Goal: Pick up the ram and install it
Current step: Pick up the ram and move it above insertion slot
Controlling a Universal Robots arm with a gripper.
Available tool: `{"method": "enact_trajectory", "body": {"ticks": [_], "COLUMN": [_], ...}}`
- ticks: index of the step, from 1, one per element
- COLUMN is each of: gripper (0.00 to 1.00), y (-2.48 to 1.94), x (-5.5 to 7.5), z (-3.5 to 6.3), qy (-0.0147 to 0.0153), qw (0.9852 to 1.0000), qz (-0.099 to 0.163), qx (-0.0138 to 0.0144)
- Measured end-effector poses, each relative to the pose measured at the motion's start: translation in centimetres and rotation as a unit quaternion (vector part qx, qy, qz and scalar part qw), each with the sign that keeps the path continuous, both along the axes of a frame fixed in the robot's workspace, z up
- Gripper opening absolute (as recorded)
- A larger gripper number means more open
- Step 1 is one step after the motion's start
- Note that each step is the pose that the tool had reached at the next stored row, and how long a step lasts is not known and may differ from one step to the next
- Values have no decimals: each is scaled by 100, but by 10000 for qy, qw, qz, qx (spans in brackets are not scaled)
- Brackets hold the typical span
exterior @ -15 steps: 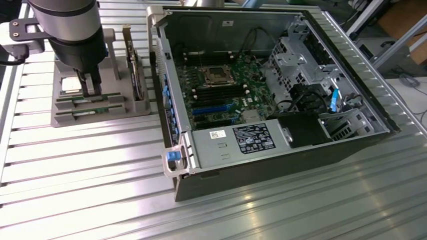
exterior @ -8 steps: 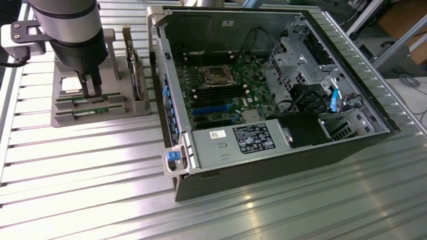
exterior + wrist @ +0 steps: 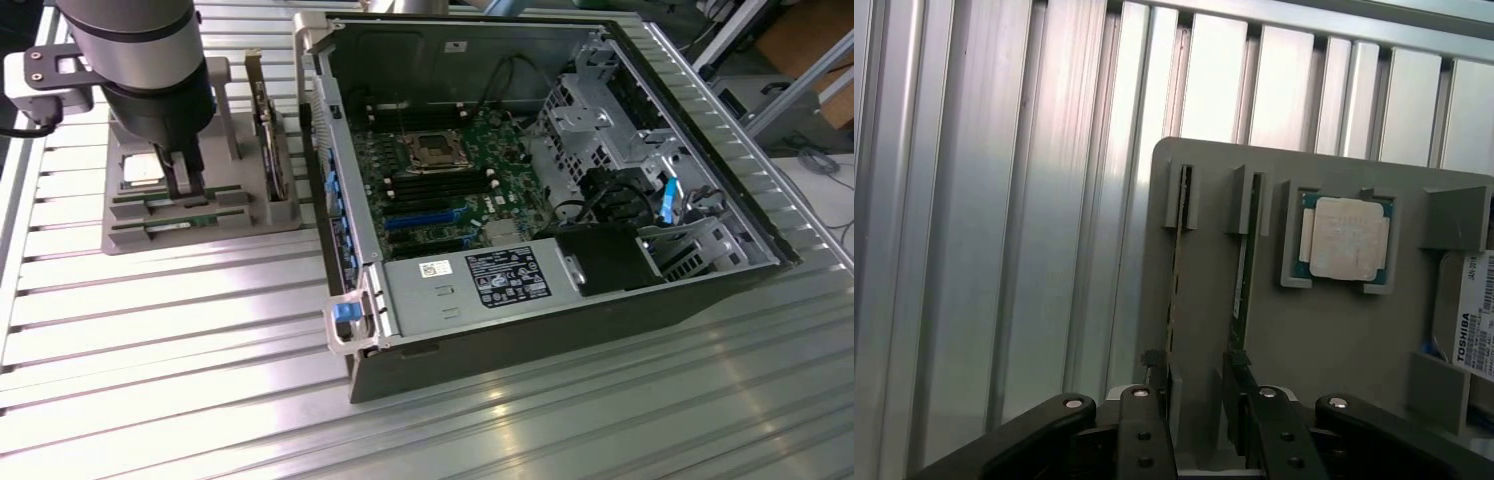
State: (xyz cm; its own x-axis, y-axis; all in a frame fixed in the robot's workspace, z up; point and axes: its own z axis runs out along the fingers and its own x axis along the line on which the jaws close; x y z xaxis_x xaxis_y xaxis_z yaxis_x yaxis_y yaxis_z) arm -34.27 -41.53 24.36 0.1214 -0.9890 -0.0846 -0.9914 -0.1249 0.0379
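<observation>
Two green ram sticks stand on edge in slots of a grey holder [image 3: 1324, 330]: one ram [image 3: 1176, 260] and a second ram [image 3: 1242, 270] beside it. My gripper [image 3: 1204, 445] is open, its black fingers [image 3: 1146, 430] low over the near ends of both sticks, with nothing held. In the exterior view the gripper [image 3: 187, 188] hangs from the arm straight down onto the holder [image 3: 147, 240], where the ram sticks [image 3: 167, 207] lie in front of it. The open computer case [image 3: 747, 215] with its motherboard [image 3: 441, 185] sits to the exterior view's right.
A square silver CPU [image 3: 1344, 238] rests in a pocket of the holder. A hard drive [image 3: 1469, 330] with a white label sits on the holder beyond the CPU, away from the ram. Ribbed aluminium table [image 3: 174, 380] surrounds everything.
</observation>
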Motion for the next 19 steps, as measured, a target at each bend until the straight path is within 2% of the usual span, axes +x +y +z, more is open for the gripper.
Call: {"method": "enact_trajectory", "body": {"ticks": [19], "gripper": [36], "y": [0], "x": [0], "z": [-55], "qy": [0], "qw": [10000], "qz": [0], "qx": [1]}}
